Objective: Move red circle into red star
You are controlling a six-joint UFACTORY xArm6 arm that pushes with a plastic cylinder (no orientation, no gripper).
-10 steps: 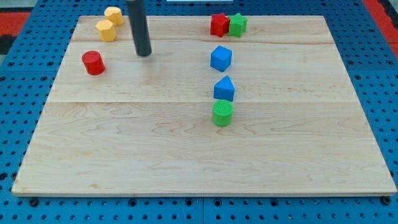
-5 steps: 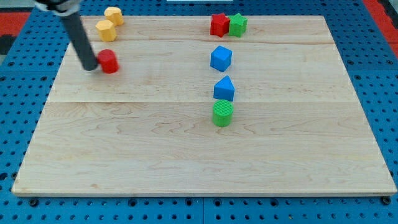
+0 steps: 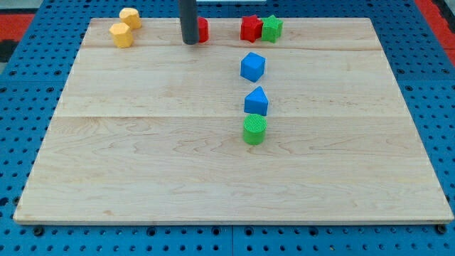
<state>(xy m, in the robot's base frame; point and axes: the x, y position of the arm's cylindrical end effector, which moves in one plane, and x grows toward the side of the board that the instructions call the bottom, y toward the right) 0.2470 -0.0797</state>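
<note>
The red circle [image 3: 202,30] sits near the view's top, mostly hidden behind my rod. My tip [image 3: 190,41] rests against its left side. The red star [image 3: 249,28] lies to the right of the circle with a gap of bare board between them. A green star [image 3: 271,28] touches the red star's right side.
Two yellow blocks [image 3: 121,34] [image 3: 129,17] lie at the top left. A blue cube [image 3: 252,67], a blue pointed block [image 3: 257,101] and a green cylinder [image 3: 254,129] form a column at the middle. The wooden board [image 3: 142,171] sits on a blue pegboard.
My tip swung to the left of the red circle, then pushed it up and to the right across the board toward the red star.
</note>
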